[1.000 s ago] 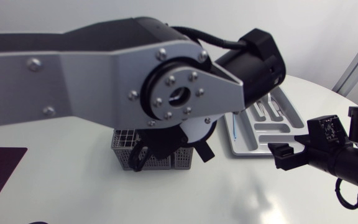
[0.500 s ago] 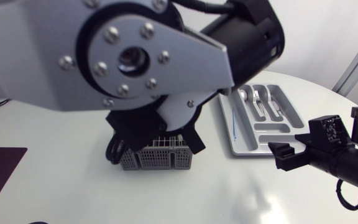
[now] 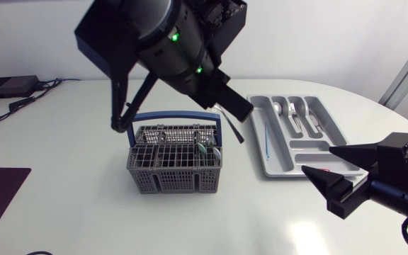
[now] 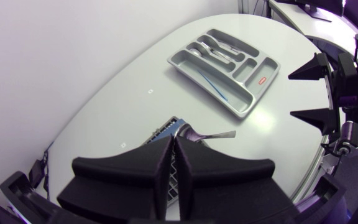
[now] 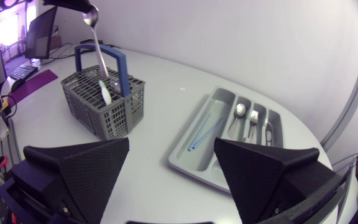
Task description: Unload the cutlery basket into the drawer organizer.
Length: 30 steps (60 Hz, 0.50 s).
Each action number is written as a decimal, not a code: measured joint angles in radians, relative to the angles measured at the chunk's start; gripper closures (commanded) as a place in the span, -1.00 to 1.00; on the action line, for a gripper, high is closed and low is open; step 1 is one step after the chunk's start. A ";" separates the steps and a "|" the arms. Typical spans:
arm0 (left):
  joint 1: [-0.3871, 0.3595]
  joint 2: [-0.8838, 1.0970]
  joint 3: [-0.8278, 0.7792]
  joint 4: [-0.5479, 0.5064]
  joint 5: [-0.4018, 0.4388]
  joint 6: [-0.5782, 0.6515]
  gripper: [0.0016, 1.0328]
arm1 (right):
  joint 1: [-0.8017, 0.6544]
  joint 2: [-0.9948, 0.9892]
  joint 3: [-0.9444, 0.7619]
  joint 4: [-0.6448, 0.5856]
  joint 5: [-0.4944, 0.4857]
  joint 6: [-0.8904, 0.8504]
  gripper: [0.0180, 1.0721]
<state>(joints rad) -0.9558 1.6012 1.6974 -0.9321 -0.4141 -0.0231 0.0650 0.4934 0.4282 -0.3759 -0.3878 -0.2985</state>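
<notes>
The left pincer [image 4: 173,142] is pressed together on a slim metal spoon [image 4: 218,134], high above the grey lattice-walled basket [image 3: 176,170] with its blue hoop handle, open air all around. The right pincer [image 5: 176,180] is spread wide over the smooth white counter [image 3: 62,156]. Ahead of it lies the grey moulded organizer [image 5: 194,163], with shiny cutlery [image 5: 250,118] in its far slots.

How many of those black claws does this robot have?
2. The left gripper hangs above the basket, shut on a spoon; the right gripper is open, beside the tray.
</notes>
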 measured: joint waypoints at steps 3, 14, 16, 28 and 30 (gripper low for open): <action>0.004 0.016 0.000 0.011 0.026 -0.010 0.90 | 0.033 -0.018 0.004 -0.008 -0.008 -0.013 -0.81; 0.004 0.088 0.002 0.066 0.135 -0.047 0.90 | 0.168 -0.048 0.018 -0.010 -0.008 -0.028 -0.70; 0.004 0.100 0.004 0.077 0.149 -0.052 0.90 | 0.181 -0.046 0.023 -0.010 -0.008 -0.028 -0.70; 0.011 0.145 0.021 0.108 0.237 -0.079 0.90 | 0.251 0.011 0.053 0.042 0.022 -0.029 -0.63; 0.013 0.146 0.024 0.112 0.250 -0.082 0.90 | 0.258 0.026 0.055 0.058 0.026 -0.029 -0.61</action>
<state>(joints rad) -0.9428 1.7470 1.7210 -0.8200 -0.1638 -0.1055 0.3233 0.5194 0.4828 -0.3176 -0.3614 -0.3271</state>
